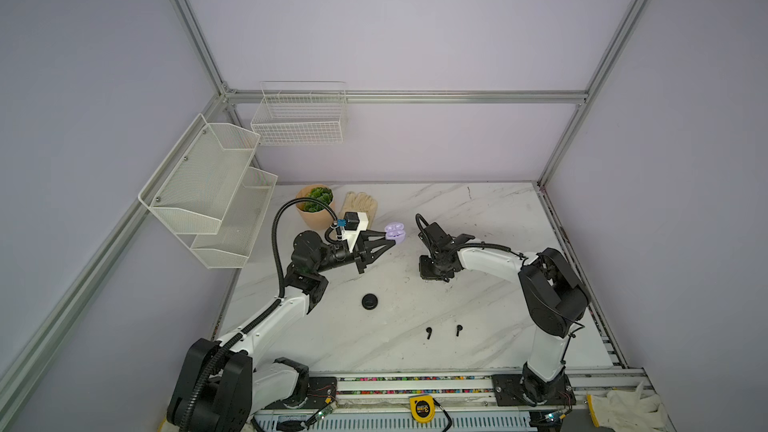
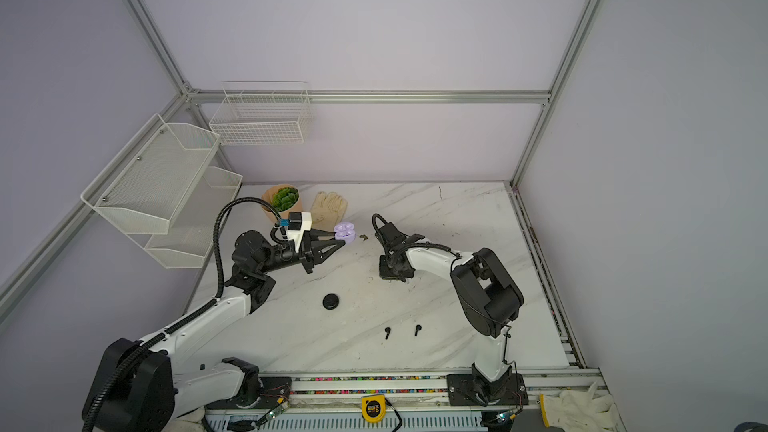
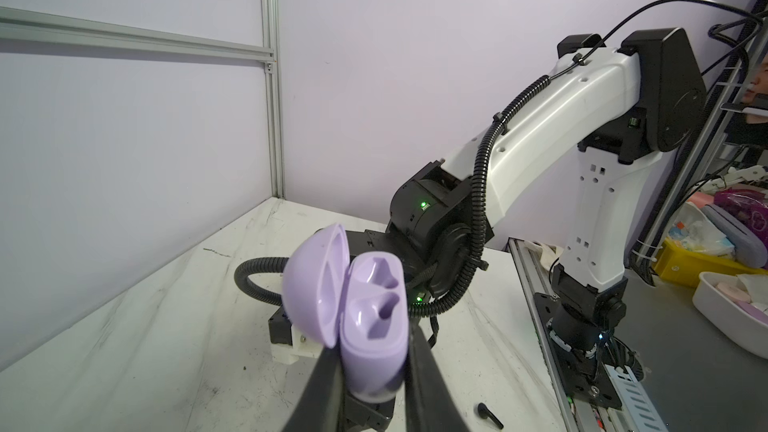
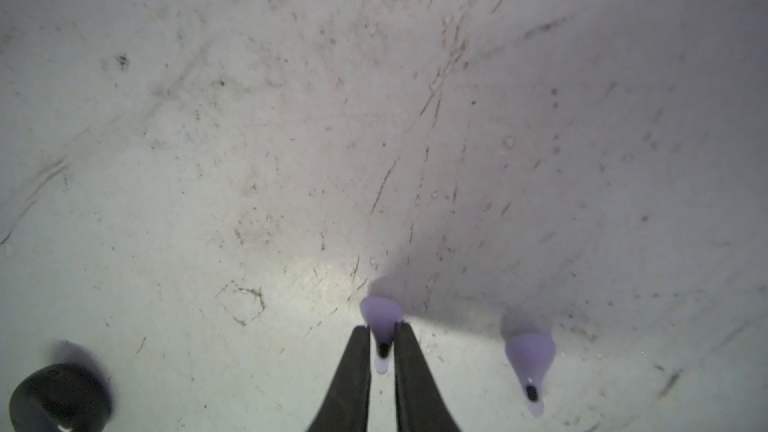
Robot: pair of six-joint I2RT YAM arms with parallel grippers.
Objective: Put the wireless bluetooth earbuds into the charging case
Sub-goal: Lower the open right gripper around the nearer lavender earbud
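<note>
My left gripper (image 1: 390, 238) (image 3: 374, 351) is shut on the base of the lilac charging case (image 1: 395, 232) (image 2: 345, 231) (image 3: 374, 313), held above the table with its lid open and both sockets empty. My right gripper (image 1: 432, 277) (image 4: 382, 332) points down at the table and is partly open over a lilac earbud (image 4: 380, 313). A second lilac earbud (image 4: 530, 355) lies just beside it. Two black earbuds (image 1: 429, 332) (image 1: 459, 329) lie near the table's front. A closed black case (image 1: 369, 301) (image 4: 58, 396) sits left of centre.
A potted plant (image 1: 313, 205) and a beige glove (image 1: 359, 203) stand at the back left behind the left gripper. White mesh shelves (image 1: 208, 189) and a wire basket (image 1: 299, 118) hang on the left and back walls. A yellow tape measure (image 1: 422, 407) lies on the front rail.
</note>
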